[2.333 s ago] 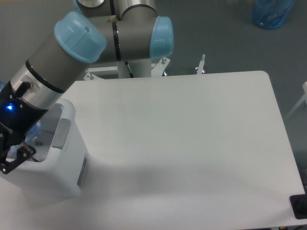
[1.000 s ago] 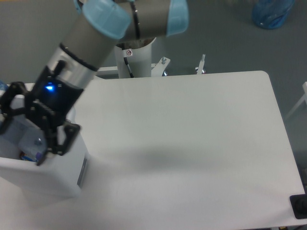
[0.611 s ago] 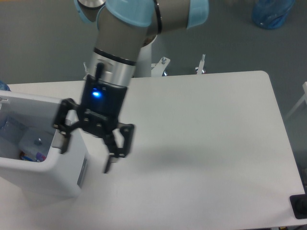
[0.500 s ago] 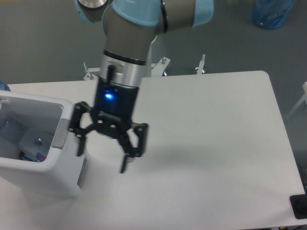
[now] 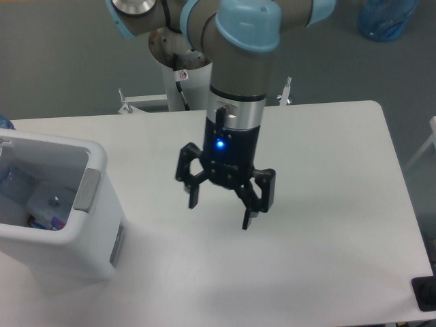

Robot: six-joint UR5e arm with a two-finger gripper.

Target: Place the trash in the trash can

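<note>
My gripper (image 5: pixel 219 212) now hangs over the middle of the white table (image 5: pixel 327 204), with its two fingers spread wide apart and nothing between them. A second ago it was right above the trash can (image 5: pixel 95 225), and half a second ago it was just beside the bin's grey handle tab (image 5: pixel 86 190); so the arm has travelled away from the bin toward the centre of the table.

The trash can stands well apart from the jaws, off to the camera's left. Inside it I can see the trash (image 5: pixel 42 212): something clear with a bluish label and a small cap-like piece, lying at the bottom. I cannot tell the two pieces apart in this view.

On the table under and around the jaws I see no other piece. I judge that the drop is done and the task is probably finished.
</note>
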